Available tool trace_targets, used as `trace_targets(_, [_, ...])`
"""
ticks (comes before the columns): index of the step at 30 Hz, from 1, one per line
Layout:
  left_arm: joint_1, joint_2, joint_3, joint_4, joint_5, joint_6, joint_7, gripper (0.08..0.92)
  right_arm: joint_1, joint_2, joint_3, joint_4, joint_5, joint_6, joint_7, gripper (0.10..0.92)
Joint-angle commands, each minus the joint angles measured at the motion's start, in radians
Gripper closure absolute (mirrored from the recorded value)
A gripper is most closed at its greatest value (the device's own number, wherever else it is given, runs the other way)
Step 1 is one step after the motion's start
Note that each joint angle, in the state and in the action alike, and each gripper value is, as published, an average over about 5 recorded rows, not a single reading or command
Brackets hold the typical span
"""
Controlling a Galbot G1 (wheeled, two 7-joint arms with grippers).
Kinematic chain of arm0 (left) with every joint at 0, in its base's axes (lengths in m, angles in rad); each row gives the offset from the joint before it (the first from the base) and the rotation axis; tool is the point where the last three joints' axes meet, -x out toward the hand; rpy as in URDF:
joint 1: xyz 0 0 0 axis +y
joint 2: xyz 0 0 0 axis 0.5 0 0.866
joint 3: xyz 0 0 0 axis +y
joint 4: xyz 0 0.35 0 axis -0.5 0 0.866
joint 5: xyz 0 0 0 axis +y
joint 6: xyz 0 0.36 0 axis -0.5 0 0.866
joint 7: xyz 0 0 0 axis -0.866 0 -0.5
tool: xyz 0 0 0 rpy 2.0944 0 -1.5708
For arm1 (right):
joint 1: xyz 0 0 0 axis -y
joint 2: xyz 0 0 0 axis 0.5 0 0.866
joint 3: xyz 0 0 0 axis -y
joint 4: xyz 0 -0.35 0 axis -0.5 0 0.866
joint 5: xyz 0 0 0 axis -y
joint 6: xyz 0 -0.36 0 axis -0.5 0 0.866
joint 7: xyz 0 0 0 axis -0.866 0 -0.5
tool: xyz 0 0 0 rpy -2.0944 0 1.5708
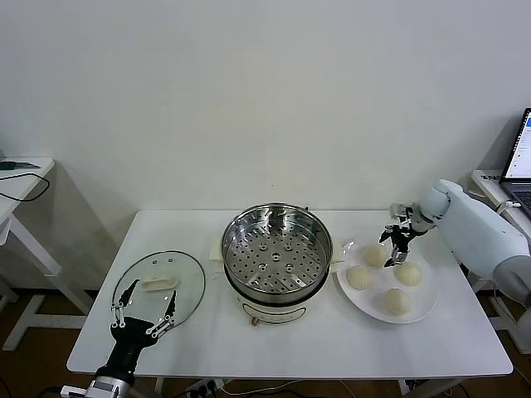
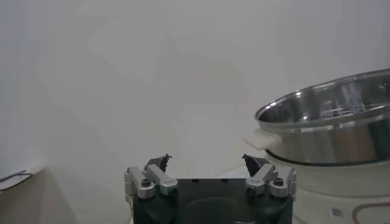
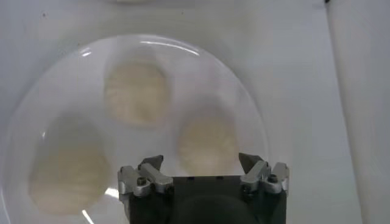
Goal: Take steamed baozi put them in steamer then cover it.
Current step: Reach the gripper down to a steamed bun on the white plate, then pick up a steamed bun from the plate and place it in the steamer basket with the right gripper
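Four steamed baozi (image 1: pixel 383 278) sit on one white plate (image 1: pixel 424 309) just right of the steamer (image 1: pixel 277 257). The right tool (image 1: pixel 399 237), fingers apart, hovers over the rear buns, apparently touching none. One cover (image 1: pixel 159 286) lies flat on the desk (image 1: pixel 332 348) left of the steamer; the left tool (image 1: pixel 145 312), fingers apart, hangs above it.

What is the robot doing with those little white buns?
It is about to steam them. Four steamed baozi sit on a white plate, and the right gripper hangs open just above them, ready to pick one up. The steamer in the middle of the table has nothing in it yet. Its cover lies on the table to the left, with the open left gripper over it.
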State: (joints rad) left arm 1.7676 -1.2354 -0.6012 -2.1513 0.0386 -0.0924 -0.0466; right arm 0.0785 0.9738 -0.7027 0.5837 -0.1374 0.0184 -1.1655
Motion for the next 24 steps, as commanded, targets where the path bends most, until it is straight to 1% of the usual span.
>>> trace_targets(1, [0.001,-0.002,0.002,0.001,0.0,0.0,-0.001,0.177,0.022,0.052,-0.018,-0.066,-0.07,0.012,-0.002,0.203])
trace_targets(6, [0.002,-0.005,0.006,-0.001,0.0,0.001,-0.002,0.177,0.013,0.067,-0.01,-0.08,-0.066,0.014,0.019,0.218])
trace_targets(17, [0.006,-0.004,0.005,-0.007,0.0,0.001,-0.005,0.177,0.001,0.081,-0.003,-0.088,-0.062,0.018,0.043,0.342])
trace_targets(24, [0.005,-0.004,0.004,-0.011,0.0,0.002,-0.006,0.177,0.004,0.055,-0.024,-0.035,-0.035,0.025,0.049,0.367])
